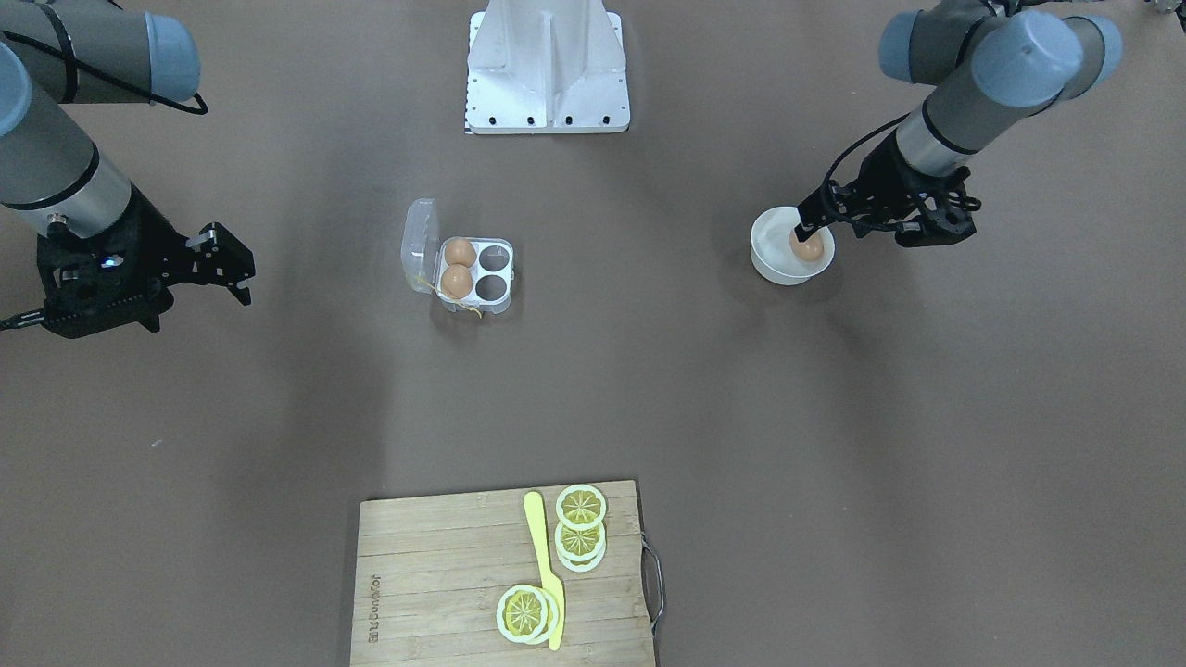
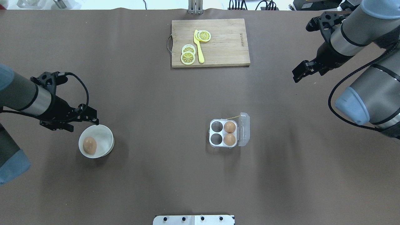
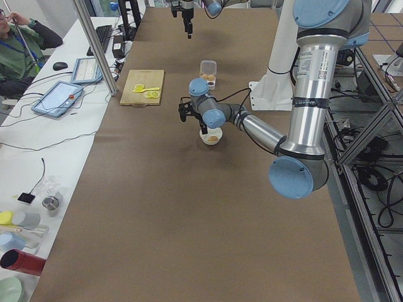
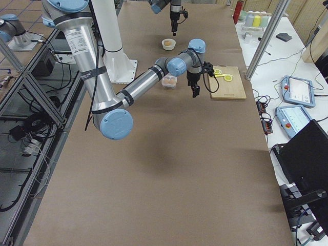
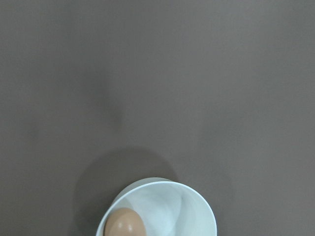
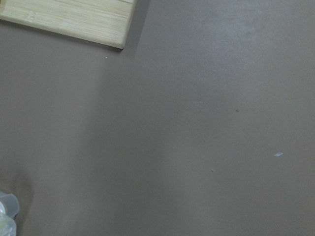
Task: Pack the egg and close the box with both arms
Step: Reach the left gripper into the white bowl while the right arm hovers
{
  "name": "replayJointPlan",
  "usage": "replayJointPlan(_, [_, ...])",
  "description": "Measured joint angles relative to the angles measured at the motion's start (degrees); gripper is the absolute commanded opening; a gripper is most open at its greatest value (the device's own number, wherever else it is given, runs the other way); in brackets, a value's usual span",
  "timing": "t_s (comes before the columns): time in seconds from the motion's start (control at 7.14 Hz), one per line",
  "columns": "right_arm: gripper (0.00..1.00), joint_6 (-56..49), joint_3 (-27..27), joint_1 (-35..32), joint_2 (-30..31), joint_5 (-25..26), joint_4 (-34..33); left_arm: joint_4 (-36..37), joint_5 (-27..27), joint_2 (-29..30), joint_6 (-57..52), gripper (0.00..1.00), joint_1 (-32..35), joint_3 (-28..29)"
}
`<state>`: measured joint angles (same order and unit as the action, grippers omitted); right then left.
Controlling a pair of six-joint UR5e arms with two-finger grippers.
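The egg (image 2: pixel 89 145) lies in a round white bowl (image 2: pixel 106 137) at the table's left; it also shows in the left wrist view (image 5: pixel 125 222). My left gripper (image 2: pixel 94 117) hovers just over the bowl's far rim, open and empty. The box (image 2: pixel 216 133) stands mid-table with its clear lid (image 2: pixel 244 129) swung open to the right. Two brown eggs (image 2: pixel 229 127) fill its right cells and the two left cells are empty. My right gripper (image 2: pixel 300 71) is open and empty, raised far right of the box.
A wooden cutting board (image 2: pixel 225 43) with lemon slices (image 2: pixel 188 57) and a yellow knife (image 2: pixel 198 47) lies at the table's far edge. The white metal base (image 2: pixel 193 219) sits at the near edge. The right wrist view shows the board's corner (image 6: pixel 69 19).
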<state>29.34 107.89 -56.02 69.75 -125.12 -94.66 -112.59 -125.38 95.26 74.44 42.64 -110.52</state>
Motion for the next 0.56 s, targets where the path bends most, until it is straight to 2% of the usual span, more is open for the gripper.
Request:
replayJointPlan(0.28, [1.00,0.0,0.0,0.0,0.1,0.5,0.0,0.0,5.2,-0.2,3.6,0.92,-4.9,0.1])
replayJointPlan(0.56, [1.00,0.0,0.0,0.0,0.1,0.7,0.0,0.0,6.9,-0.3,4.5,0.82,-7.1,0.4])
